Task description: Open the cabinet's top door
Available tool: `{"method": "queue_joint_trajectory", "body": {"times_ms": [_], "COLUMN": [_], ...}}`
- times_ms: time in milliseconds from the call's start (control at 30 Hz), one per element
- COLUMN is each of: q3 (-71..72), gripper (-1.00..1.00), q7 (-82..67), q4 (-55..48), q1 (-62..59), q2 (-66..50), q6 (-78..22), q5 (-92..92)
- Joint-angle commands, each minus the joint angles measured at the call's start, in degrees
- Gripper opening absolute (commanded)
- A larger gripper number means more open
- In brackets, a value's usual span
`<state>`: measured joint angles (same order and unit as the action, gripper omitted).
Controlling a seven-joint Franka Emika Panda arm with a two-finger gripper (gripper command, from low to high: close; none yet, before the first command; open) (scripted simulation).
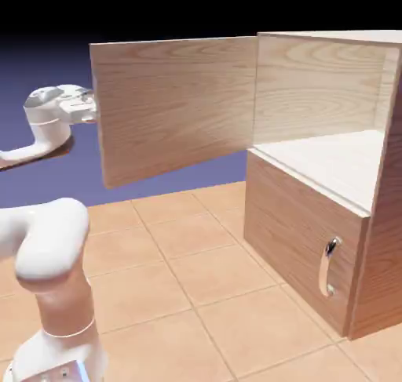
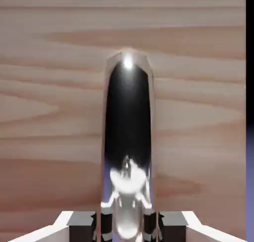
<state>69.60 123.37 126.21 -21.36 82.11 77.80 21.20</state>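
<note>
Hand view: the end effector point(image 2: 127, 221) is clamped narrow on the top door's silver handle point(image 2: 128, 136), grey fingertips point(image 2: 84, 221) pressed to either side of the bar, wood grain of the door face filling everything behind.

Exterior view: the top door point(image 1: 177, 110) stands swung wide, nearly square to the cabinet point(image 1: 302, 216), hinge edge at the carcass front, free edge out toward the view's left where the end effector point(image 1: 93, 114) meets it. Pale interior shelf point(image 1: 338, 157) is exposed. Lower door point(image 1: 294, 231) is shut, its small curved handle point(image 1: 330, 267) untouched.

Handling, as judged: door is a rigid panel w/ no flex, moves only on an arc about its hinge, so pull has to follow the arc, not a straight line. Handle is polished metal, prob. slick; a pinch across the bar can slide along its length. Best hold = mid-bar, where it stands clear of the wood, fingers straddling it as now. Handle sits near the free edge, so leverage is good and little force should be needed. Not fragile. Task looks about done.
</note>
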Motion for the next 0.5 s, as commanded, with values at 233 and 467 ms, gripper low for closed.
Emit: {"method": "queue_joint_trajectory", "body": {"times_ms": [233, 467], "q3": [3.8, 5.9], "gripper": [-1.00, -1.00], "q7": [-2.4, -5.1], "q4": [-16.6, -31.1], "q1": [-11.9, -22.3], "q2": [-0.1, 0.2], "q6": [-12.7, -22.8], "q5": [-1.9, -2.2]}}
